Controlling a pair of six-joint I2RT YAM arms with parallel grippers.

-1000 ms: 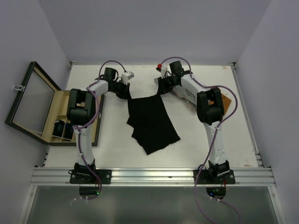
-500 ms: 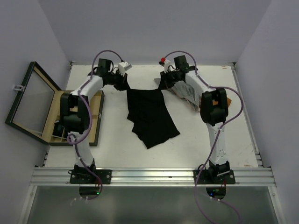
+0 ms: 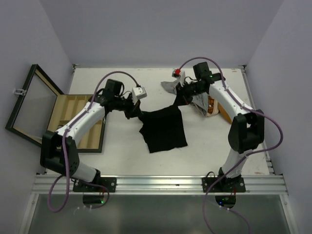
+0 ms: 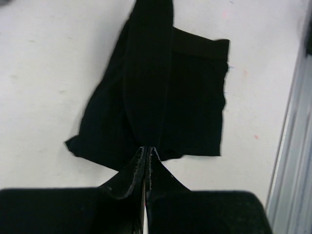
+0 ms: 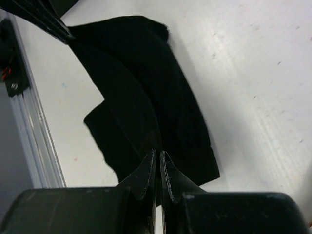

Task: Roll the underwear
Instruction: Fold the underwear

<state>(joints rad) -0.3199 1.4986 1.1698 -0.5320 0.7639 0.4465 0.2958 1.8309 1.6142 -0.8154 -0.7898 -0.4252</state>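
Black underwear [image 3: 163, 130] lies in the middle of the white table, its far edge lifted and stretched between my two grippers. At the cloth's far left corner my left gripper [image 3: 138, 113] is shut on it; the wrist view shows the fabric [image 4: 195, 92] running straight out from the closed fingertips [image 4: 146, 147]. The far right corner is held by my right gripper [image 3: 179, 100], also shut, and the cloth [image 5: 146, 83] hangs down from its tips [image 5: 157, 152] onto the table. More underwear, grey striped [image 3: 171, 86] and orange-brown [image 3: 218, 106], lies heaped behind the right arm.
A compartmented wooden box [image 3: 86, 135] stands at the left with its glass lid [image 3: 30, 105] open against the wall. The metal rail [image 3: 156, 184] runs along the near table edge, also seen as the rail [image 4: 292, 146] in the left wrist view.
Both grippers have drawn the far edge of the black underwear toward the near side, so the cloth now lies shorter and doubled. The left arm's elbow has swung out to the left.
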